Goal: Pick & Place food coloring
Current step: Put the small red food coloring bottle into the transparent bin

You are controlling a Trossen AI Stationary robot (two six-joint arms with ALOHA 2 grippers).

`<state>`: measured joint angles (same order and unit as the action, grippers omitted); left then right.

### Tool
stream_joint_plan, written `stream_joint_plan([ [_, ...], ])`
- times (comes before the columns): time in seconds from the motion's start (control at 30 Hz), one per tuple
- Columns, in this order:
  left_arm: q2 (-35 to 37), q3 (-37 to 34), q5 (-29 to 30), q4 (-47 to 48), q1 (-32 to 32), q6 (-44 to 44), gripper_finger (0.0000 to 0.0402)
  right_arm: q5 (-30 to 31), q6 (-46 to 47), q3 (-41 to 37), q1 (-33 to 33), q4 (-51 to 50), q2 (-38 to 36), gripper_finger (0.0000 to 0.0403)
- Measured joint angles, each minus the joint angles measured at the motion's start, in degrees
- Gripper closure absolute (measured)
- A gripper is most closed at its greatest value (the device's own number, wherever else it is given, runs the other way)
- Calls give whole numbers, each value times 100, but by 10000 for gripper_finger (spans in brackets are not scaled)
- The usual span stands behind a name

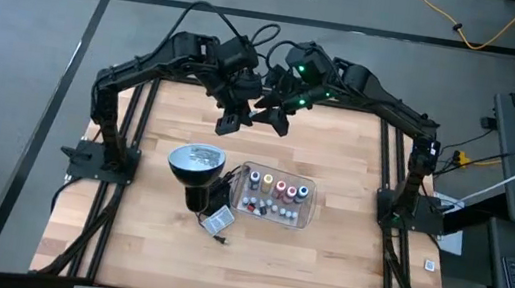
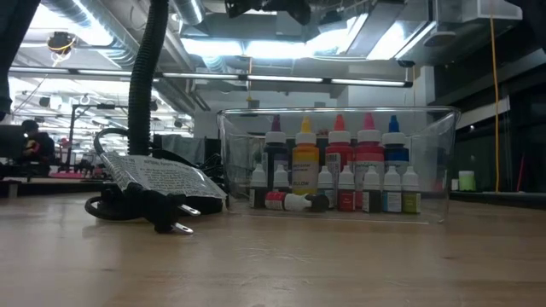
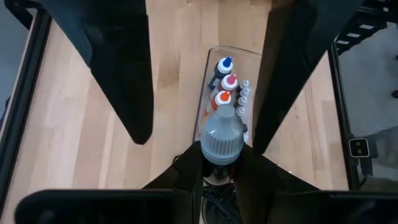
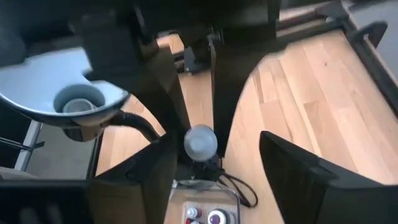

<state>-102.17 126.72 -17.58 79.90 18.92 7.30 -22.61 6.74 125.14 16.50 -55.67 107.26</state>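
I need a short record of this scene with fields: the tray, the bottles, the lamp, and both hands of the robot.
tray: clear plastic tray on the wooden table, right of the lamp
bottles: food coloring bottles stand inside the tray, taller row behind, smaller row in front; one small bottle lies on its side
lamp: black lamp, silvery round head, beside the tray
left hand: left hand raised near the table's far edge, shut, holds a small food coloring bottle
right hand: right hand raised beside it, holds nothing

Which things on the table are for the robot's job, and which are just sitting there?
For the job:
- food coloring bottles, standing and lying in the clear tray

Just sitting there:
- black lamp with a silvery head
- lamp's plug and tag
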Motion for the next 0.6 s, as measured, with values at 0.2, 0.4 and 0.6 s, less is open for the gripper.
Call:
stream_joint_plan([
  [0.2,0,0,17,-11,2,-53,338,1,3,2,-17,119,-2,226],
  [0.4,0,0,166,-43,2,-99,338,0,28,2,-17,122,-2,255],
  [0.6,0,0,216,-42,2,-99,338,2,25,2,-57,43,-2,258],
])
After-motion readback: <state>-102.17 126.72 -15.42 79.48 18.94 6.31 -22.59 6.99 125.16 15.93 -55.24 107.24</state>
